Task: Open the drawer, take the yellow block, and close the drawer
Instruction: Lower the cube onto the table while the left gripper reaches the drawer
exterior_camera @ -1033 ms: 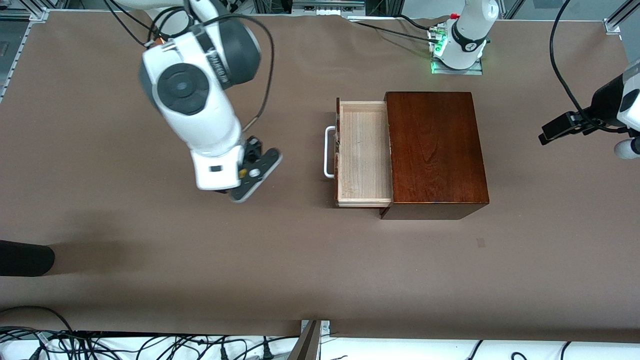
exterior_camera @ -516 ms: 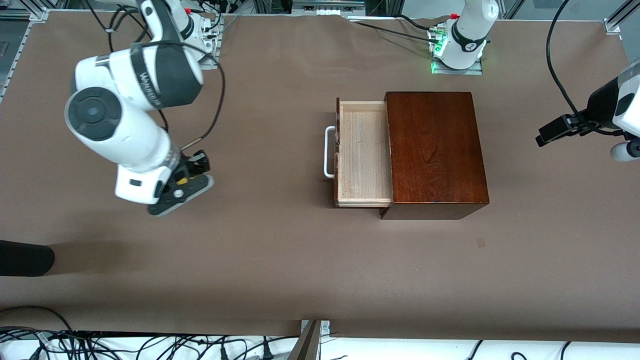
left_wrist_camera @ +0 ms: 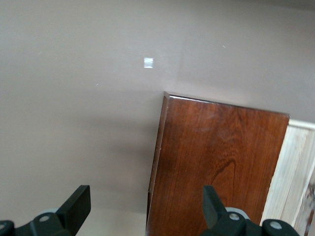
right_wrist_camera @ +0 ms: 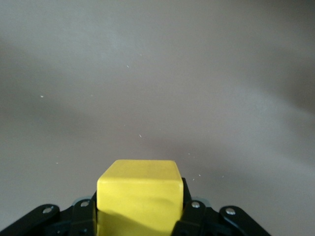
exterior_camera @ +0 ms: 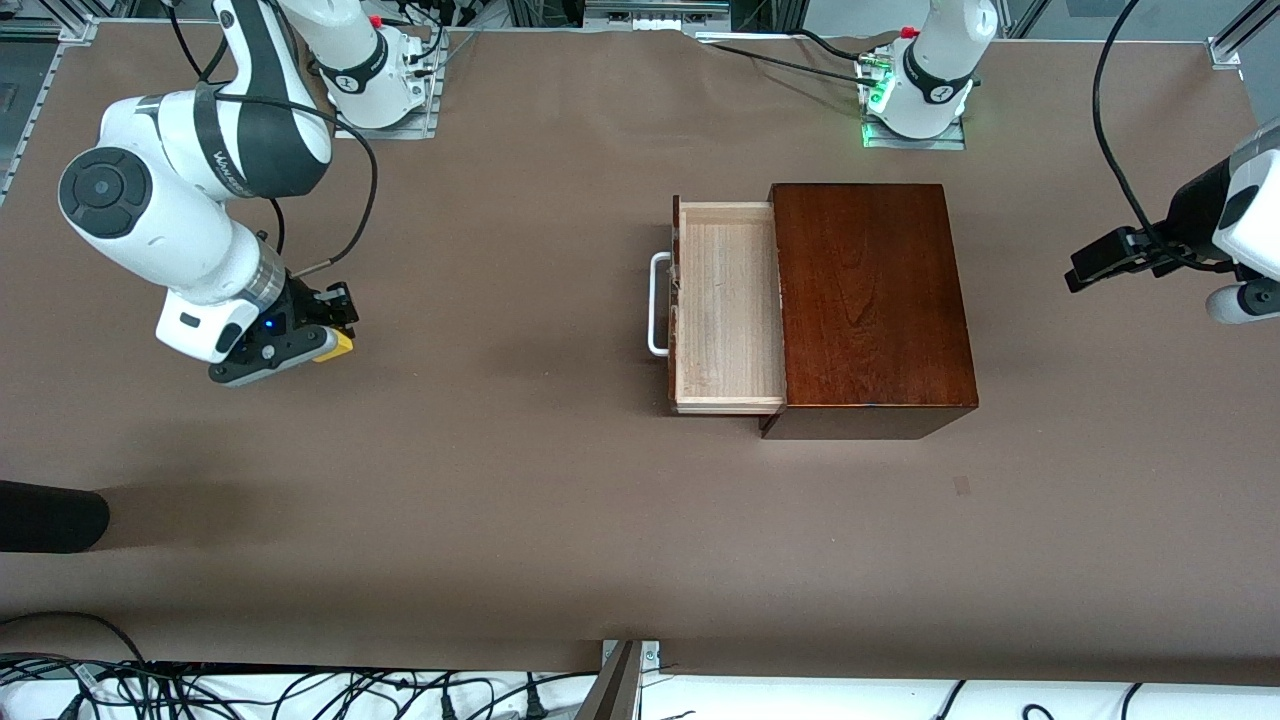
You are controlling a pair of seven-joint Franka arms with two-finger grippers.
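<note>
The drawer (exterior_camera: 728, 305) stands pulled out of the dark mahogany box (exterior_camera: 868, 300), its pale tray empty and its white handle (exterior_camera: 655, 304) toward the right arm's end. My right gripper (exterior_camera: 325, 335) is shut on the yellow block (exterior_camera: 340, 343) and holds it high over bare table near the right arm's end. In the right wrist view the yellow block (right_wrist_camera: 139, 195) fills the gap between the fingers. My left gripper (exterior_camera: 1105, 257) is open and empty, waiting in the air at the left arm's end. The left wrist view shows the box (left_wrist_camera: 216, 162) and the tray's edge (left_wrist_camera: 290, 182).
A dark object (exterior_camera: 50, 515) lies at the table's edge at the right arm's end, nearer the front camera. A small pale mark (exterior_camera: 961, 486) is on the brown table cover, nearer the front camera than the box.
My right arm has swung away from the drawer toward the right arm's end of the table, carrying the yellow block. The drawer stays open. The left arm has barely shifted.
</note>
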